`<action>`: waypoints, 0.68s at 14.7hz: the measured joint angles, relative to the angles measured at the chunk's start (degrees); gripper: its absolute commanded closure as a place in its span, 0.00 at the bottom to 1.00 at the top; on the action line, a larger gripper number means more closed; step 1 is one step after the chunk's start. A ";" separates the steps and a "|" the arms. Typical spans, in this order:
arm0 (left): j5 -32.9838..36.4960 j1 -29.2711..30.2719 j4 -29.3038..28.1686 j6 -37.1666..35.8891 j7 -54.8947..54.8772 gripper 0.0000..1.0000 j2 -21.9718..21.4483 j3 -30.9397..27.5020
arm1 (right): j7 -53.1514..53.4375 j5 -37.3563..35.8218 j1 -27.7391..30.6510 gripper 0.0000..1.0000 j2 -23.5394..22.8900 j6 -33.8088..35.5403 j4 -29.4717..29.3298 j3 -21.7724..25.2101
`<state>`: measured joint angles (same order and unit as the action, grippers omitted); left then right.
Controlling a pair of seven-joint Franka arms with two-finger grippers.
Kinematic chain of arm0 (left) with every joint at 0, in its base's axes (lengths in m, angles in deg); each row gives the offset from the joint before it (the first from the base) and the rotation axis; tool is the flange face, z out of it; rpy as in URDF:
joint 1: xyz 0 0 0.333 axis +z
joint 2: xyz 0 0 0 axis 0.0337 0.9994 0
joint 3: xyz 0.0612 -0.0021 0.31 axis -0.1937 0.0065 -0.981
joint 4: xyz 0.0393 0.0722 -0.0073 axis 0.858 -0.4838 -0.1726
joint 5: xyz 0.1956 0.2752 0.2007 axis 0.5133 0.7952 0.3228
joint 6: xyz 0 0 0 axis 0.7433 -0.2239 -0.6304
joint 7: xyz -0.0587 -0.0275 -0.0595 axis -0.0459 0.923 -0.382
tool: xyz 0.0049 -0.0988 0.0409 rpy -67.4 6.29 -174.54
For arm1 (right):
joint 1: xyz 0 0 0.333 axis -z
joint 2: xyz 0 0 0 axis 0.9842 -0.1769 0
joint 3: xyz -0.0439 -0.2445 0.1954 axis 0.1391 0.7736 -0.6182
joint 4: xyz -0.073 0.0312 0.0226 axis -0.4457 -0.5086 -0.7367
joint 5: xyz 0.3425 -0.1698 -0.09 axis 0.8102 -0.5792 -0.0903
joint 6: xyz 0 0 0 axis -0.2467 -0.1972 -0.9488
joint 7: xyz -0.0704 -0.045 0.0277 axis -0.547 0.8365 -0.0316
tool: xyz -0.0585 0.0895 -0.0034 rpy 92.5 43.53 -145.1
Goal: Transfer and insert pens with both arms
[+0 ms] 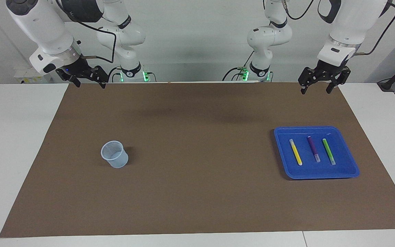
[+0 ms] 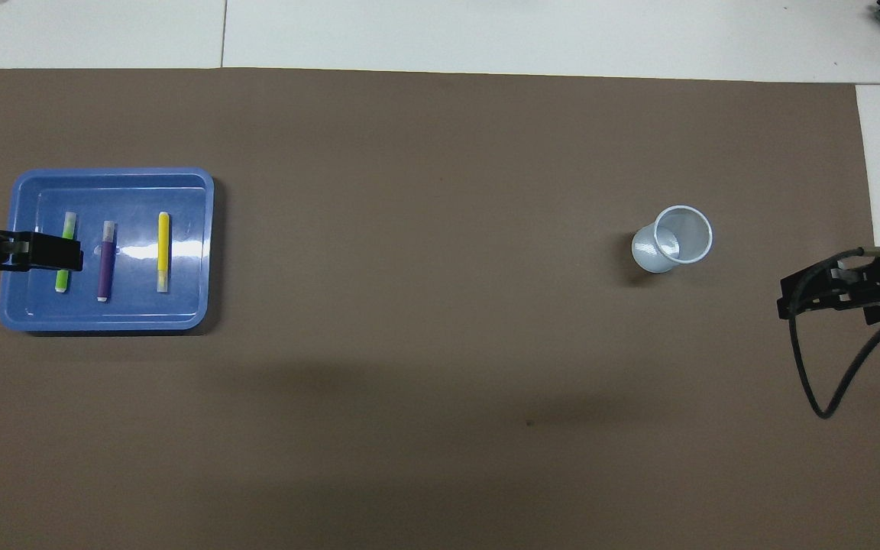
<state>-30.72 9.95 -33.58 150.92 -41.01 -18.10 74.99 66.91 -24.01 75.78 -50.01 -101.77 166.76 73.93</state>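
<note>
Nothing has been picked yet. The three pens lie side by side in the blue tray (image 1: 350, 161) at the left arm's end of the desk (image 1: 197, 192): yellow pen (image 1: 295, 152), purple pen (image 1: 313, 149) and green pen (image 1: 328, 151), apart from one another. The cup (image 1: 114, 154) stands upright on the brown mat toward the right arm's end, well apart from the tray.

The left gripper (image 1: 323, 86) hangs in the air above the blue tray, jaws spread and empty. The right gripper (image 1: 87, 79) hangs likewise at its own end, jaws released, holding nothing.

Risks, as I judge them — the pens are slim and lie flat, so jaws coming down off-centre could push one aside or nudge its neighbour rather than grip it. The tray rim may also get in the way of a low approach. At a handover between arms, a loose or skewed hold could drop the pen onto the mat. The cup looks light, and a pen lowered at a slant against its lip could tip it.
</note>
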 measured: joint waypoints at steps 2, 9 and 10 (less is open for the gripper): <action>0.00 0.00 -0.01 0.00 0.00 0.00 0.00 0.00 | 0.00 0.00 0.00 0.00 0.02 -0.03 0.00 0.00; 0.00 0.00 -0.04 0.00 0.00 0.00 0.00 0.00 | -0.07 -0.05 0.71 0.00 0.15 -5.57 0.02 0.44; 0.00 0.00 -0.04 -0.04 0.00 0.00 0.00 0.01 | -0.40 -0.06 0.71 0.00 0.15 -6.60 0.06 0.47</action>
<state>-30.72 9.95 -33.61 150.88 -41.01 -18.10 75.00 66.51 -24.08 76.50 -49.86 -108.37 166.82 74.40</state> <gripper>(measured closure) 0.000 0.000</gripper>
